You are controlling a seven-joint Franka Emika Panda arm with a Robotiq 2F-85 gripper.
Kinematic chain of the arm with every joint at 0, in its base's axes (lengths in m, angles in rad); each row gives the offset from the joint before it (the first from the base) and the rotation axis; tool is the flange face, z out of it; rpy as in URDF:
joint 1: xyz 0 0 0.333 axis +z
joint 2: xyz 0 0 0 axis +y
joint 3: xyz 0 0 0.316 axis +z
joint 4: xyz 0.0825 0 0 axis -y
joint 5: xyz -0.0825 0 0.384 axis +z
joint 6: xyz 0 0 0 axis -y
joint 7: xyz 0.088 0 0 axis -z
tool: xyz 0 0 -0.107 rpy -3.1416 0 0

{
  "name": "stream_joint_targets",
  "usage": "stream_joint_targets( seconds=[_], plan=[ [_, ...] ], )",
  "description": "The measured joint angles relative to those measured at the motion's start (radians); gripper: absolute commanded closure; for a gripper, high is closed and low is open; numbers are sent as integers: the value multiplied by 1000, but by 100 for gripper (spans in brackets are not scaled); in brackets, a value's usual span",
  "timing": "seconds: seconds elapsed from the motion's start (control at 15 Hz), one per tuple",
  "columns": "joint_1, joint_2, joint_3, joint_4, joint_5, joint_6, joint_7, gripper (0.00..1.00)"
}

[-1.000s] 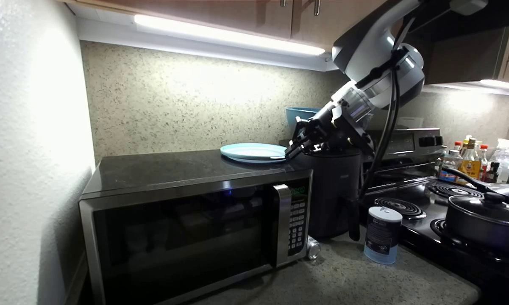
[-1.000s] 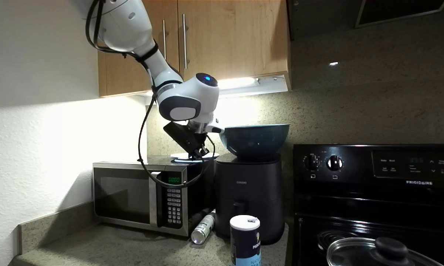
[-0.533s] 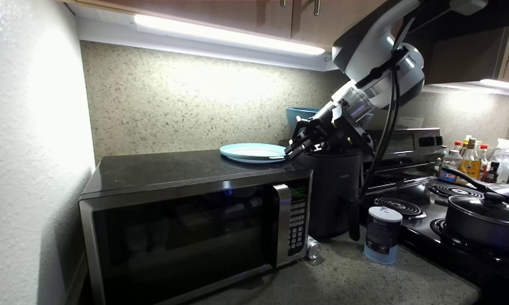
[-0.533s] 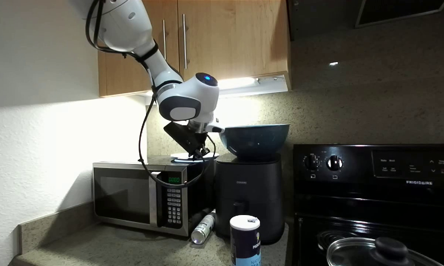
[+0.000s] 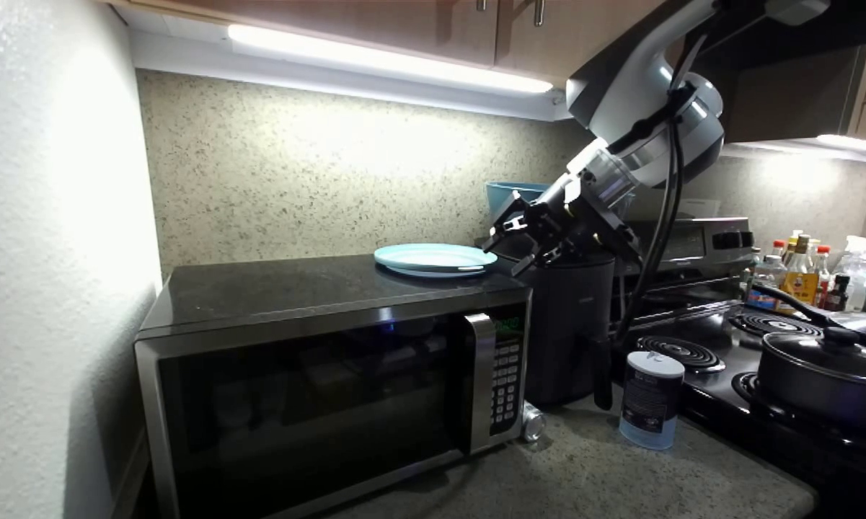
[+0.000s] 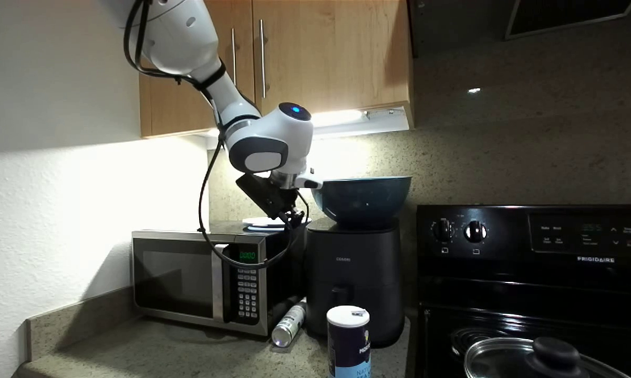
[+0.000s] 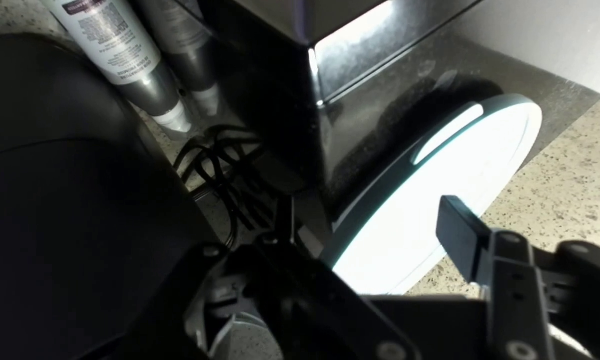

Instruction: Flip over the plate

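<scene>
The pale blue plate [image 5: 433,256] lies flat on top of the microwave, near its back right corner. My gripper [image 5: 501,259] stands tilted at the plate's right edge, its fingers spread apart and holding nothing. In the wrist view the plate [image 7: 419,210] looks bright white and runs behind the gap of the gripper [image 7: 367,215]. One finger's pad [image 7: 459,237] shows in front of the plate's face, while the dark opposite finger sits off the rim, over the gap beside the microwave. In an exterior view the arm partly covers the plate [image 6: 257,222], and the fingertips are hard to make out.
The microwave [image 5: 274,295] stands beside a wall, under cupboards. To its right is a black air fryer [image 6: 354,273] bearing a deep teal bowl [image 6: 362,198], close to the gripper. A bottle [image 6: 289,324] lies between them, with a canister [image 6: 348,341] in front.
My gripper has opened at the plate's rim, its fingers now well apart, and has shifted slightly to the right in both exterior views. The plate has stayed flat in its place.
</scene>
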Motion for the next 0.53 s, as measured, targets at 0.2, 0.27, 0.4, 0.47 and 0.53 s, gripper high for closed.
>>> stream_joint_targets(
  seconds=[0.2,0.27,0.4,0.47,0.53],
  plan=[
    [-3,19,-10,11,18,20,0,0],
    [-3,28,-11,19,32,25,-3,0],
    [-3,43,-12,39,67,28,-19,0],
    [-3,50,-12,51,91,28,-37,0],
    [-3,56,-11,63,113,26,-52,0]
  ],
)
